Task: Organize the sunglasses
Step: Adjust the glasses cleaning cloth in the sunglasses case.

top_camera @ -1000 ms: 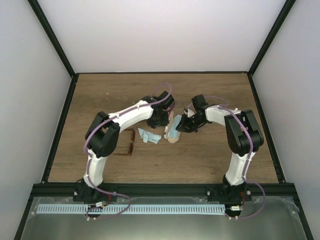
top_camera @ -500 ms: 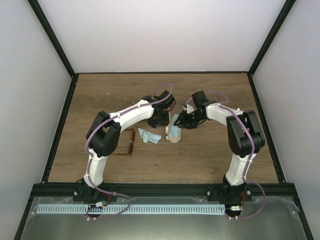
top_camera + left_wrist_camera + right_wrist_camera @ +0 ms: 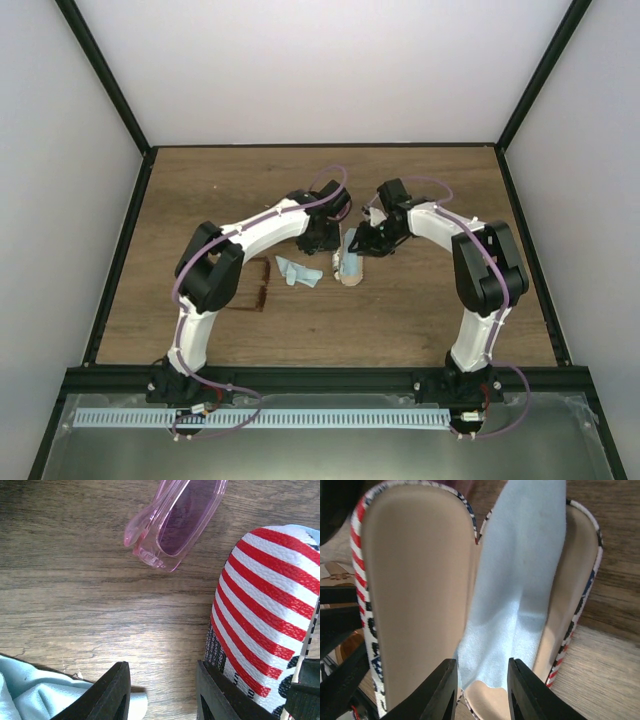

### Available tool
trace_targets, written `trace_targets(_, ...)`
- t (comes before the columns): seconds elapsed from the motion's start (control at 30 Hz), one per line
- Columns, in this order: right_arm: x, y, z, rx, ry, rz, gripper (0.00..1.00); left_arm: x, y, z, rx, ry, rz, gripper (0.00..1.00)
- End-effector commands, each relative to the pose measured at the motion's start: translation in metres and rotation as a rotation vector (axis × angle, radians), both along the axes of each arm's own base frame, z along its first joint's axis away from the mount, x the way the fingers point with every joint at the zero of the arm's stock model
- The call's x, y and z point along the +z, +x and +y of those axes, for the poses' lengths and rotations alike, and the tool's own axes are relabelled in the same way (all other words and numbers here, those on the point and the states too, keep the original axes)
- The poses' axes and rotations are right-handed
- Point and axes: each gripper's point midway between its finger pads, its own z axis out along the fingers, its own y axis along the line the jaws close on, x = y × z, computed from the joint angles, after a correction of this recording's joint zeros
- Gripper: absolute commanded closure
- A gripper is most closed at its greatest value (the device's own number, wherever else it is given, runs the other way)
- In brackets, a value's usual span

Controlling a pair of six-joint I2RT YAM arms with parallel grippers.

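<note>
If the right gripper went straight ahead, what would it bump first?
Most likely the blue cloth lying in the open striped case. It sits just ahead of the right gripper, though depth is hard to judge.

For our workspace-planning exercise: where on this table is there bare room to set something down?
Free: the near table between left arm and right arm, and the strip along its far edge. Crowded: mid-table, where sunglasses, loose cloth, striped case, left gripper and right gripper cluster.

White arms [image 3: 262,228], black joints [image 3: 207,275], purple cables [image 3: 325,180]
</note>
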Motion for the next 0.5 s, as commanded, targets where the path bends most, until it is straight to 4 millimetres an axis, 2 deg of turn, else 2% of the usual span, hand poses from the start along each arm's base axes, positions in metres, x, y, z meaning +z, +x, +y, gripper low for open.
trace_targets(0.0, 0.012, 0.0, 0.0, 0.032, -0.047, -0.05, 0.72, -0.001, 0.005, -0.007, -0.014, -0.011, -0.006, 0.62)
trace_targets(0.47, -0.002, -0.022, 0.015, 0.092, -0.148, -0.037, 0.73, -0.001, 0.005, -0.008, -0.012, -0.018, -0.002, 0.62)
